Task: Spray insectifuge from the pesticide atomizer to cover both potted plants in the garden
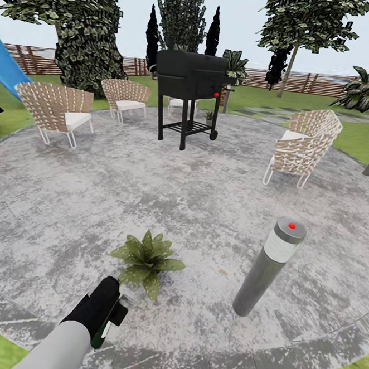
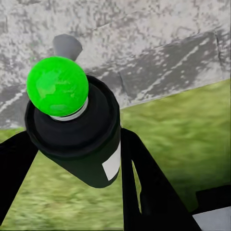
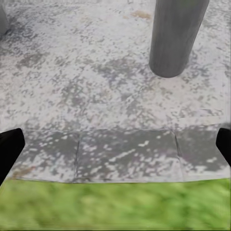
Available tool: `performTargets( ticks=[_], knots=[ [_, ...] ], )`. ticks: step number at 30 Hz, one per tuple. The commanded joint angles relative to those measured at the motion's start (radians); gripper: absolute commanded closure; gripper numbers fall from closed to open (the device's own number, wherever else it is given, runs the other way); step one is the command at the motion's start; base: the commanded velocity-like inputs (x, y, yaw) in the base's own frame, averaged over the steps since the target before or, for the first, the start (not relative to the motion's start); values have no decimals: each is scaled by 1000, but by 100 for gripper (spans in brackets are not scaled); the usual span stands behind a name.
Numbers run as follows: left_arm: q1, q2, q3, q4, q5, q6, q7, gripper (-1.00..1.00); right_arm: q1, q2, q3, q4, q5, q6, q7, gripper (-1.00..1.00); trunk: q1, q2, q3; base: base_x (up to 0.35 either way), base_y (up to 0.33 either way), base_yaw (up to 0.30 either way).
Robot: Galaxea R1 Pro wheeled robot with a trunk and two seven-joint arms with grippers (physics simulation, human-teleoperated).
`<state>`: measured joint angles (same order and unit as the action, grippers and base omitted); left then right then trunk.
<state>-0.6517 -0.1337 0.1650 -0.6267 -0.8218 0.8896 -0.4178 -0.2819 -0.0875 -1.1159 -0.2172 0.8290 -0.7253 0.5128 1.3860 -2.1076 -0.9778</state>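
The left hand sits low over the near edge of the round paved patio, pinching the pesticide atomizer between its black fingers. From the left wrist view the bottle shows as a dark body with a white label patch, a bright green rounded cap and a pale grey nozzle poking out past it, with one finger on each side of the body. Its nozzle end lies just beside one potted plant, a low rosette of broad pointed green leaves on the paving ahead of the hand.

To the right of the plant, apart from it, a grey bollard lamp with a red dot on top stands tilted in the head view. The right hand hangs above the patio's rim where the stone meets the lawn, its fingers spread wide with nothing between them, and the lamp's post rises beyond.

Further back stand a black grill, woven tan chairs around the circle, and a slatted brown fence.
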Motion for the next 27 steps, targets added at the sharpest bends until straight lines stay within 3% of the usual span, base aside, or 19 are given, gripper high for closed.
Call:
performTargets(
  ticks=[1, 3, 5, 7, 10, 13, 14, 22, 24, 26, 27],
  knots=[
    [3, -1, 6, -1, -10, -1, -9, 100, -1, 0, -9, -1, 2, -2, 9, -100, -1, 0, -1, -278, 186, 0],
    [6, -2, 7, 6, -8, -36, -10, 100, 0, 0, -9, -1, 3, -2, 9, -100, -1, 0, -1, -278, 186, 0],
    [14, -3, 8, 12, 1, -119, -14, 100, 0, 0, -9, -1, 3, -2, 9, -100, -1, 0, -1, -231, 152, 0],
    [60, -5, 6, 19, 80, -299, -21, 100, 0, -3, -10, -2, 3, -2, 9, -100, -1, 0, -1, -62, 37, 0],
    [84, -4, 3, 34, 112, -406, -23, 100, 0, -6, -10, -3, 2, -2, 9, -100, -1, 0, -1, -16, 9, 0],
    [103, -1, -2, 91, 120, -538, -24, 100, 0, -3, -10, -5, 1, -2, 9, -100, -1, 0, -1, -3, 2, 0],
    [105, 3, -2, 181, 122, -609, -23, 100, 0, -3, -11, -5, 1, -2, 8, -100, -1, 0, -1, 0, 0, 0],
    [106, -4, -1, 203, 125, -623, -24, 100, 0, -5, -9, -5, 3, -2, 10, -100, -1, 0, -1, 0, 0, 0],
    [106, -1, 0, 206, 125, -641, -24, 100, -1, -7, 34, -12, 45, -2, 11, -100, -1, 0, -1, 0, 0, 0],
    [106, 3, 3, 213, 125, -671, -25, 100, -1, -3, 157, -74, 135, 0, 10, -100, -1, 0, -1, -94, 0, 0],
    [106, 4, 4, 217, 125, -677, -25, 100, -4, 0, 196, -97, 153, 1, 10, -100, -1, 0, -1, -222, 0, 0]
  ],
)
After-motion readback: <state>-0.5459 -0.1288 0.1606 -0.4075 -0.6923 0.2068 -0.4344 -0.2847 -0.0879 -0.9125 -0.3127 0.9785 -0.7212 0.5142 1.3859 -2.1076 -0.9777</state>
